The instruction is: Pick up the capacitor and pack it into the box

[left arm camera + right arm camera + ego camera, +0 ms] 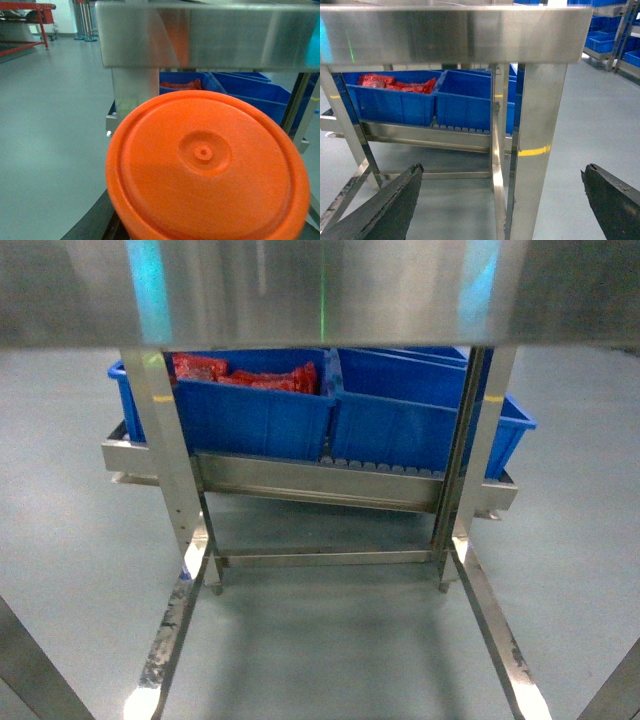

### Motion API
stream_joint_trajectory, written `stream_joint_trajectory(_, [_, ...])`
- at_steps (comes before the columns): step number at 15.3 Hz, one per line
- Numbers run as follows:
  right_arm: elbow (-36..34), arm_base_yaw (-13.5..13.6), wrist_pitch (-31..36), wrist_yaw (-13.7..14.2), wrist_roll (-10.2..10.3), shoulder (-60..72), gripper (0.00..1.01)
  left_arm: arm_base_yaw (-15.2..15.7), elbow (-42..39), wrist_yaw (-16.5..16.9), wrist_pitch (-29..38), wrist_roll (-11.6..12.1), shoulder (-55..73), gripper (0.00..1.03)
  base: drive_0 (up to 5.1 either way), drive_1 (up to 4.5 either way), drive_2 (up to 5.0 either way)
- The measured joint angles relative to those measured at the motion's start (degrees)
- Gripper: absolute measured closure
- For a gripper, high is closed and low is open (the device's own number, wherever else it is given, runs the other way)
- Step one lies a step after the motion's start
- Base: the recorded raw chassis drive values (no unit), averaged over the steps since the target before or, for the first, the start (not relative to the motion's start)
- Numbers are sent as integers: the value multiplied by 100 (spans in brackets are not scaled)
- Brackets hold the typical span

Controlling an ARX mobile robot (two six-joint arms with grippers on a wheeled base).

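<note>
**Under the steel table: blue bins ahead, right claw spread wide**

Below the steel table, your head camera looks past the table's edge, which fills the top of the frame. Behind its legs you see a low metal rack carrying blue bins. The left bin holds red packets, which may be the capacitors, though you cannot confirm it from this far. Just right of it, touching, stands a second blue bin whose contents are hidden from you. No gripper shows in this view.

Your left wrist camera is mostly blocked by a round orange lid with a small raised centre, sitting very close to the lens. Above it runs the table edge, and behind it you catch a strip of the blue bins with the red packets. The left gripper's fingers are mostly hidden, but it is partly open and most likely holds the orange-lidded item.

Your right wrist camera faces the same table from underneath its edge. The right gripper has its two dark fingers far apart at the bottom corners, holding nothing. Beyond the table legs, the red packets lie in the left bin, well apart from this claw.
</note>
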Motion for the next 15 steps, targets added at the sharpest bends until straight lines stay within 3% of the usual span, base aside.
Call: stream_joint_trajectory(15, [0,0,2,-2,-2,0,3,0,0,-4,0,2,0,59,0,0,0])
